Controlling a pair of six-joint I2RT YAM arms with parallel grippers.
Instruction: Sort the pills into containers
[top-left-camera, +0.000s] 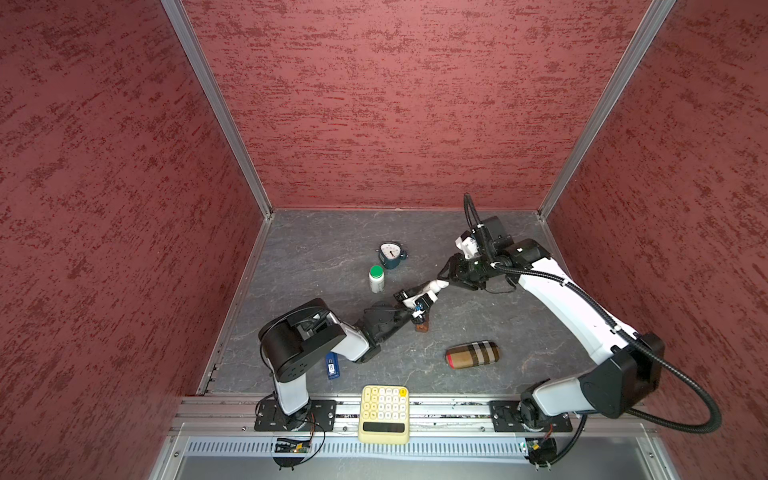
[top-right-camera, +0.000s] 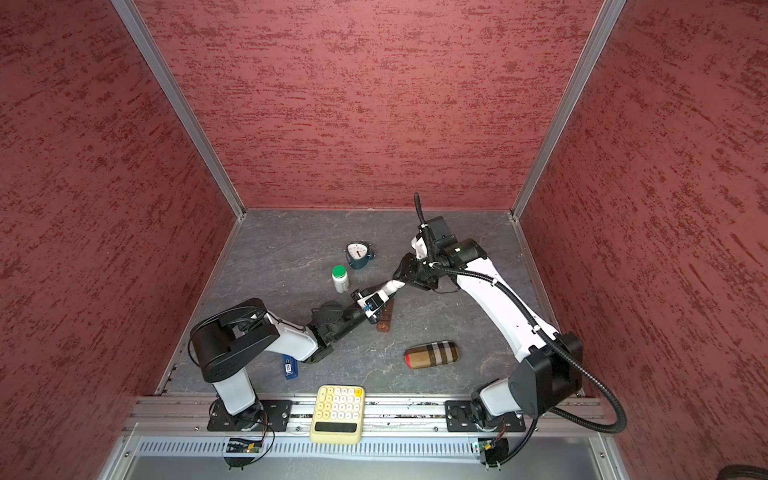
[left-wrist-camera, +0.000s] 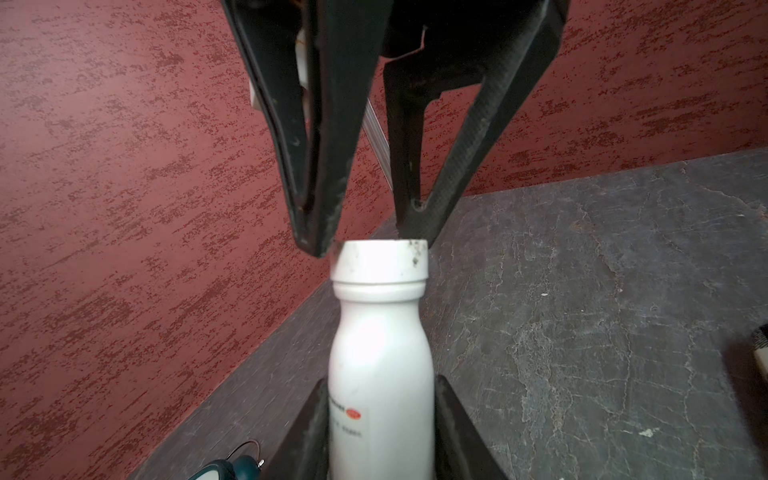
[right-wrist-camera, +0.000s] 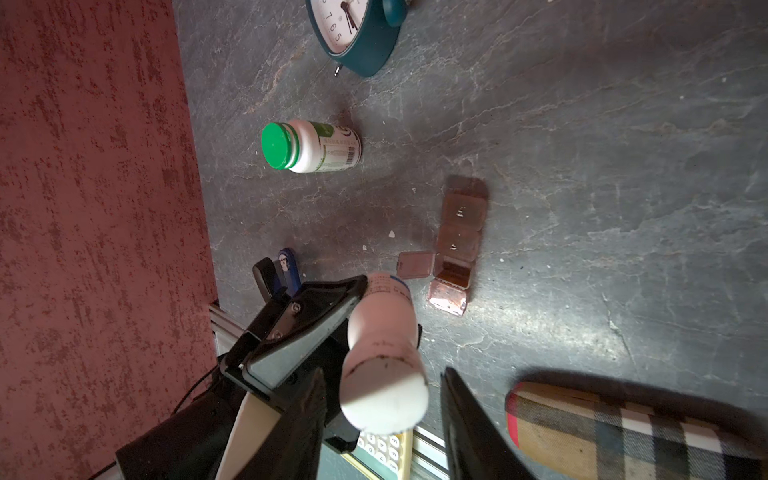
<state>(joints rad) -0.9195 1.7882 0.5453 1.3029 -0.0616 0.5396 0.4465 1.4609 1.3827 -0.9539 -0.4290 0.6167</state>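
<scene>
Two bottles, by our count: a white plastic pill bottle with a white cap (left-wrist-camera: 380, 353), held tilted in the air above the counter (top-left-camera: 316, 257) between the arms, and a white bottle with a green cap (right-wrist-camera: 316, 145) standing near the teal alarm clock (top-left-camera: 391, 254). The left end effector (top-left-camera: 426, 293) is clamped round the white bottle's body. The right end effector (left-wrist-camera: 370, 242) straddles its cap with the jaws apart. The right wrist view shows a gap beside one finger, so we judge it not yet gripping.

One strip of containers (right-wrist-camera: 457, 245), a flat dark-brown plastic row of small square lidded compartments, lies on the counter beneath the left end effector, partly hidden in both top views. We count about four compartments, one with its lid swung out sideways. No pill shows plainly, and a few white specks on the counter are too small to name.

We judge the held bottle light, stiff and smooth, so likely slippery. The cap is best taken across its straight side wall, with the body held at mid-height. The strip looks thin and light, apt to slide if nudged, and its lids want a fingertip at the free edge.

One each besides: a tan plaid oblong case (top-left-camera: 473, 354), a cream calculator (top-left-camera: 384, 413), a blue stick (top-left-camera: 332, 365).
</scene>
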